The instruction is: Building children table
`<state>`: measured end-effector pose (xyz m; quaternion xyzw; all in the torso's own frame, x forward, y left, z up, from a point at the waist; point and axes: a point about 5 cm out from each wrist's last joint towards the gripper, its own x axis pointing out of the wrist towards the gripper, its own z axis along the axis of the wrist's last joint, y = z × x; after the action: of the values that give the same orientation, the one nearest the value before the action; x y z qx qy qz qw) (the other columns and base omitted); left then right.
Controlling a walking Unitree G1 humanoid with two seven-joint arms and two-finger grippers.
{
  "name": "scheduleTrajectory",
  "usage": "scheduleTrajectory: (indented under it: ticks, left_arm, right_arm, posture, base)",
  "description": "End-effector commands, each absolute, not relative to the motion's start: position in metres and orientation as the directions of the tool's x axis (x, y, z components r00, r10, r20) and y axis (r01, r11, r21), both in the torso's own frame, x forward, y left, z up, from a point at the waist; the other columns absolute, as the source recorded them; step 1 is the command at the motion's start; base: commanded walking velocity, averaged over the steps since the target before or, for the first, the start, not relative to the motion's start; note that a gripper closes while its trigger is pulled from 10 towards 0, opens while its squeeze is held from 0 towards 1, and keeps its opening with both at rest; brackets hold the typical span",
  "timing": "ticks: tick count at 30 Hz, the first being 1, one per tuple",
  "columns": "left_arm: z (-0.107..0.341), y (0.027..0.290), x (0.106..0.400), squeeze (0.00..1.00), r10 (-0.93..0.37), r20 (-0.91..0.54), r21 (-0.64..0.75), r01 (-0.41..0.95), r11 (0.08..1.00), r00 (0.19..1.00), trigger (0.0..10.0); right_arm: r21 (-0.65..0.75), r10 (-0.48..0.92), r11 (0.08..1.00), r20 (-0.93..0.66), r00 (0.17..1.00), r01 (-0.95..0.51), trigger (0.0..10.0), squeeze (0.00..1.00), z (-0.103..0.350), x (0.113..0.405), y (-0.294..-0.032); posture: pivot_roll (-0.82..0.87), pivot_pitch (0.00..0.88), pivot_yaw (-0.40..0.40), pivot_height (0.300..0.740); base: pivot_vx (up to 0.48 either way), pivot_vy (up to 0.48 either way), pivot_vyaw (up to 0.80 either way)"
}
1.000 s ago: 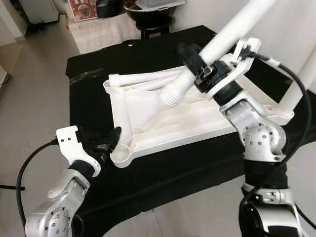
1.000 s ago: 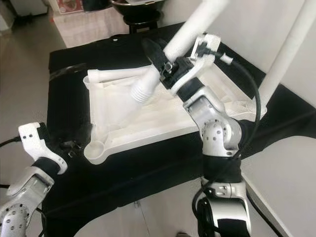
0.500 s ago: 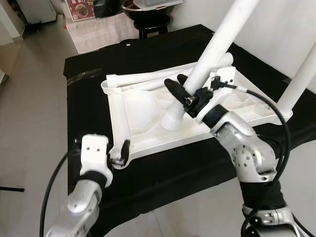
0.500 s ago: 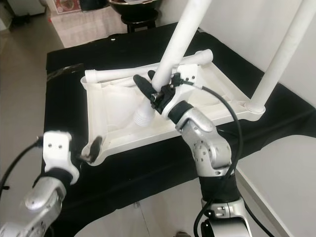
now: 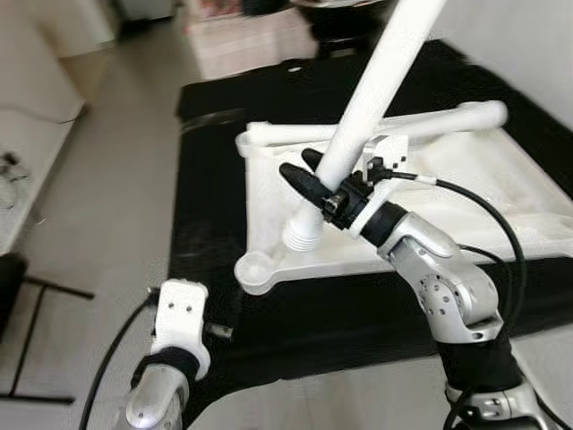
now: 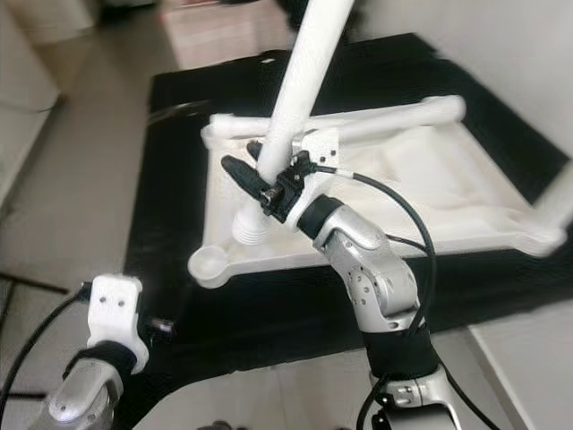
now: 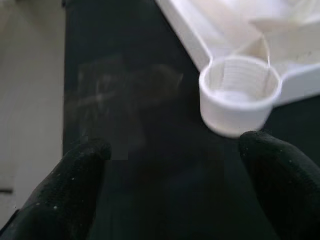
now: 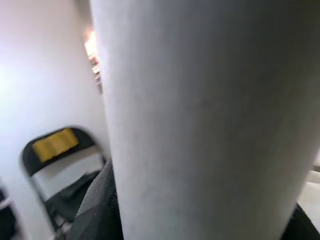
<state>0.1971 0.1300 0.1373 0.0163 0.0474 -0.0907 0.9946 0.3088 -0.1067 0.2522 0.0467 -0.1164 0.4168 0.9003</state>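
The white children's table top (image 5: 466, 193) lies upside down on a black-covered table (image 5: 210, 170). My right gripper (image 5: 315, 172) is shut on a long white leg (image 5: 376, 81), held slanted, with its ribbed threaded end (image 5: 302, 236) hanging just above the top near the empty round corner socket (image 5: 259, 270). In the right wrist view the leg (image 8: 210, 120) sits between the black fingers. My left gripper (image 7: 175, 170) is open, low over the black cloth, a short way in front of that socket (image 7: 239, 94). A second leg (image 5: 403, 124) lies along the top's far edge.
The black table's near edge (image 5: 295, 376) runs just in front of both arms. Bare floor (image 5: 116, 179) lies to the left, with a pale wall's edge (image 5: 36, 116) and a thin black stand foot (image 5: 45, 291). A third leg (image 6: 553, 204) stands blurred at the right corner.
The camera has swung left. The right gripper has brought the leg's threaded end closer to the near corner socket. The left gripper has drawn back from that corner toward me.
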Motion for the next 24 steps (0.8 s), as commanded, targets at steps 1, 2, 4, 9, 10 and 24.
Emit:
scheduleTrajectory:
  ticks: [1, 2, 4, 9, 10, 24]
  left_arm:
    - [0.14, 0.128, 0.194, 0.0, -0.21, -0.092, 0.047, 0.215, 0.975, 0.973, 10.0]
    - [0.141, 0.125, 0.191, 0.0, -0.24, -0.09, 0.044, 0.244, 0.969, 0.967, 10.0]
    - [0.142, 0.121, 0.19, 0.0, -0.265, -0.088, 0.049, 0.27, 0.962, 0.96, 10.0]
    - [0.144, 0.116, 0.187, 0.0, -0.312, -0.077, 0.065, 0.317, 0.946, 0.947, 10.0]
    - [0.144, 0.115, 0.186, 0.0, -0.331, -0.076, 0.061, 0.336, 0.94, 0.941, 10.0]
    - [0.152, 0.099, 0.174, 0.0, -0.558, -0.058, 0.009, 0.559, 0.829, 0.828, 10.0]
  right_arm:
    - [-0.055, 0.776, 0.606, 0.264, 0.574, -0.794, 10.0, 0.0, 0.255, 0.302, -0.1]
    - [-0.072, 0.791, 0.587, 0.261, 0.553, -0.806, 10.0, 0.0, 0.256, 0.3, -0.098]
    - [-0.098, 0.815, 0.557, 0.255, 0.52, -0.825, 10.0, 0.0, 0.257, 0.297, -0.095]
    - [-0.172, 0.876, 0.467, 0.223, 0.428, -0.867, 10.0, 0.0, 0.258, 0.289, -0.083]
    - [-0.183, 0.881, 0.46, 0.216, 0.421, -0.869, 10.0, 0.0, 0.257, 0.289, -0.081]
    - [-0.224, 0.903, 0.415, 0.221, 0.369, -0.882, 10.0, 0.0, 0.263, 0.301, -0.079]
  posture:
    - [-0.04, 0.155, 0.09, 0.74]
    - [-0.04, 0.17, 0.089, 0.74]
    - [-0.04, 0.173, 0.089, 0.74]
    - [-0.02, 0.197, 0.08, 0.74]
    - [-0.01, 0.206, 0.078, 0.74]
    - [0.0, 0.257, 0.082, 0.74]
  base:
    - [0.0, 0.0, 0.8]
    - [0.0, 0.0, 0.8]
    - [0.0, 0.0, 0.8]
    - [0.0, 0.0, 0.8]
    - [0.0, 0.0, 0.8]
    - [0.0, 0.0, 0.29]
